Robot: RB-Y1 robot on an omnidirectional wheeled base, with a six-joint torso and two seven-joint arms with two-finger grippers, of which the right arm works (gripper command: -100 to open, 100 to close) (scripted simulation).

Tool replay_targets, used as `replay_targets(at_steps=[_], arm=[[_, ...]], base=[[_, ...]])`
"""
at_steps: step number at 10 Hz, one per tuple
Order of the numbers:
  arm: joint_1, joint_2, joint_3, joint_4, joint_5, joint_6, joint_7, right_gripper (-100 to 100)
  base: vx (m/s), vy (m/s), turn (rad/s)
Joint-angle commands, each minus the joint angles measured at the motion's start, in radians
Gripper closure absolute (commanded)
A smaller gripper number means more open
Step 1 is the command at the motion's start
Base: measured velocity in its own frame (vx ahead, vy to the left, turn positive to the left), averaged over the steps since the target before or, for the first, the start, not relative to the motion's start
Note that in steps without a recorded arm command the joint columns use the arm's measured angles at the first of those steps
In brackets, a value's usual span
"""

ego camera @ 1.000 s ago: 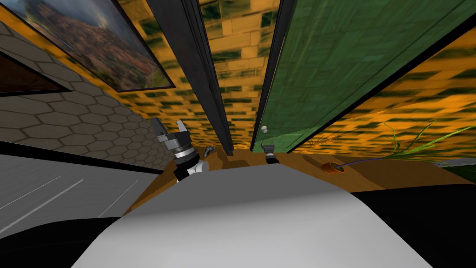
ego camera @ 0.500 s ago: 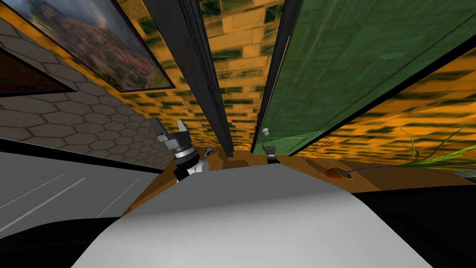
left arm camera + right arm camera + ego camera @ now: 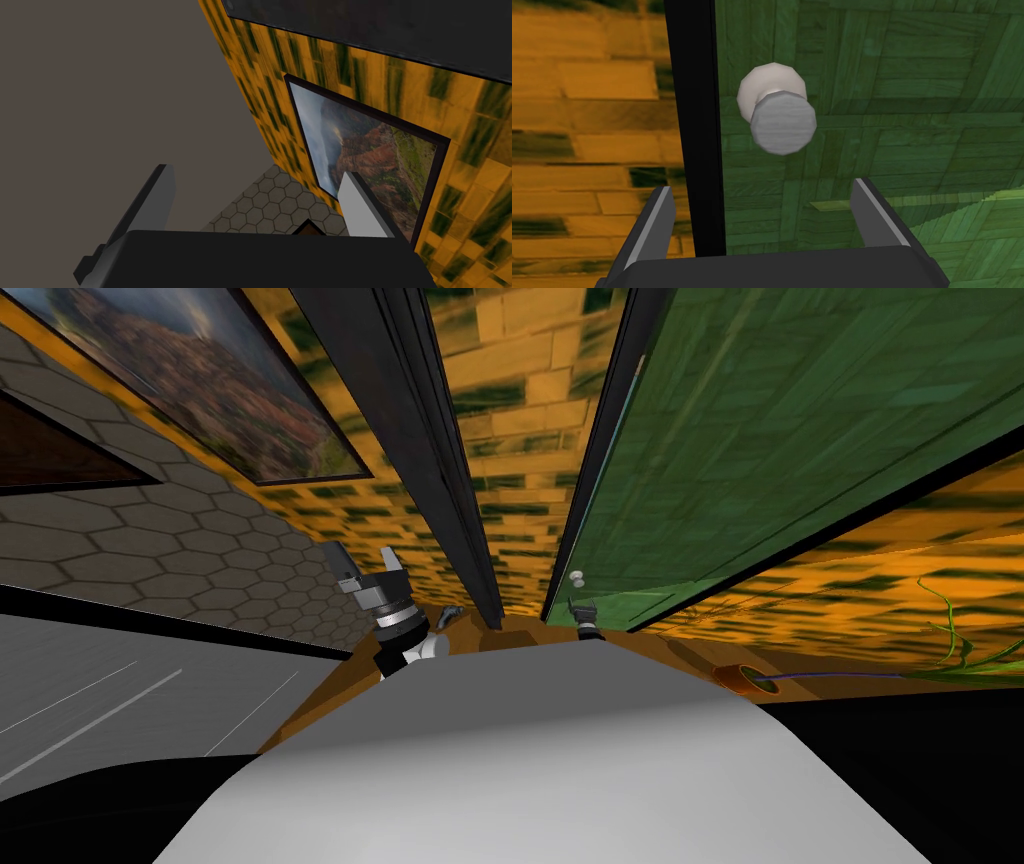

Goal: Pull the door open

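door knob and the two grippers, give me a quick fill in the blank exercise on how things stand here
1. The right gripper faces the pale round knob with its fingers ____.
2. The knob sits on a door coloured ____.
3. The edge strip of the door beside the knob is ____.
4. The left gripper, off to the robot's left, holds ____.

Missing words: open; green; black; nothing.

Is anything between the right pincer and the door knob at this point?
Nothing. In the right wrist view, the stretch from the open right pincer to the knob is bare, with only the green door behind it.
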Motion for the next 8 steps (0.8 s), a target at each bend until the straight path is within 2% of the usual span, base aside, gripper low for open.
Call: replay_targets(at_steps=[1,2,3,8], arm=[[-0.008,-0.008,0.006,0.031,-0.018,-0.011,-0.031,-100],[-0.010,-0.010,0.008,0.041,-0.024,-0.014,-0.040,-100],[-0.007,-0.008,0.007,0.031,-0.019,-0.010,-0.029,-100],[-0.045,0.004,-0.080,0.114,-0.072,-0.020,-0.022,-100]], base=[[0.124,-0.074,0.051],[0.104,-0.050,0.047],[0.039,-0.018,0.010],[0.053,-0.070,0.276]])
